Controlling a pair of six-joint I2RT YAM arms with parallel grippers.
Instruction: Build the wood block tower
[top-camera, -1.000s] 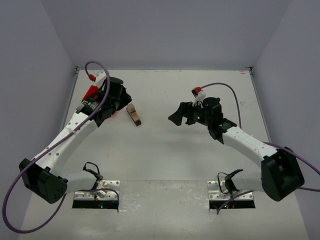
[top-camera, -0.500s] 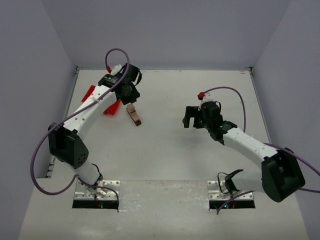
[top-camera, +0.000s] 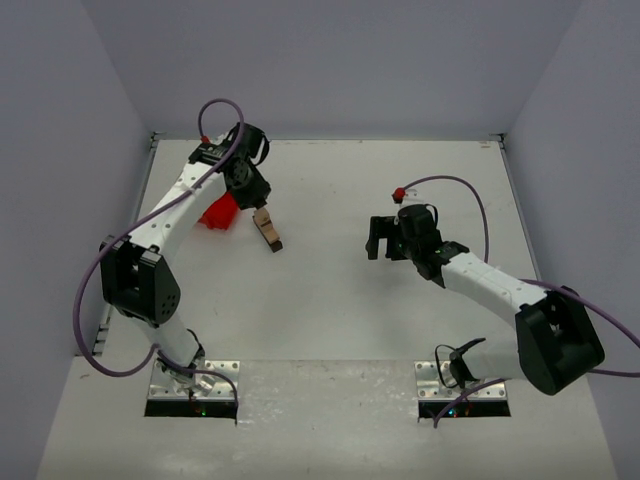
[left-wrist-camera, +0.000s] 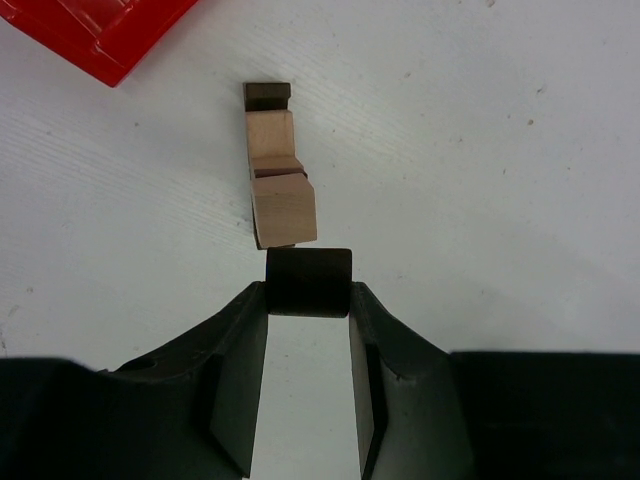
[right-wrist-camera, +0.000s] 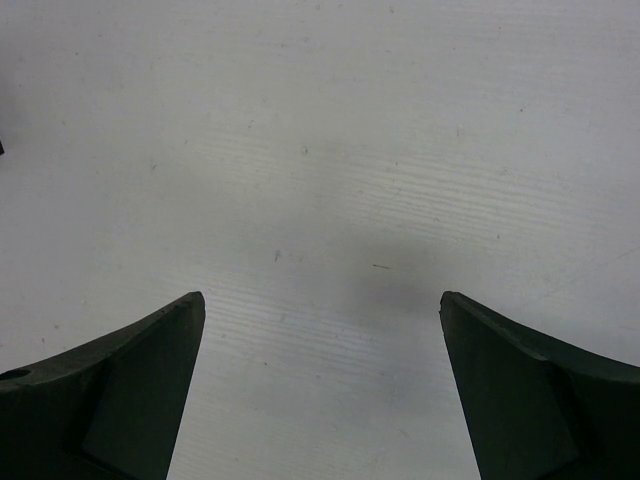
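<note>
Top view: the tower (top-camera: 267, 228) stands upright in the far-left part of the worktop (top-camera: 330, 320), just beside the bin (top-camera: 218, 213). The left end effector (top-camera: 252, 188) hangs just past it toward the far edge. The right end effector (top-camera: 378, 238) is well apart, mid-worktop.

Left wrist: it is clenched on a dark block (left-wrist-camera: 309, 280), just short of the tower's top. The block likely needs shifting forward over that vertical axis.

Right wrist: released, nothing between its fingers.
</note>
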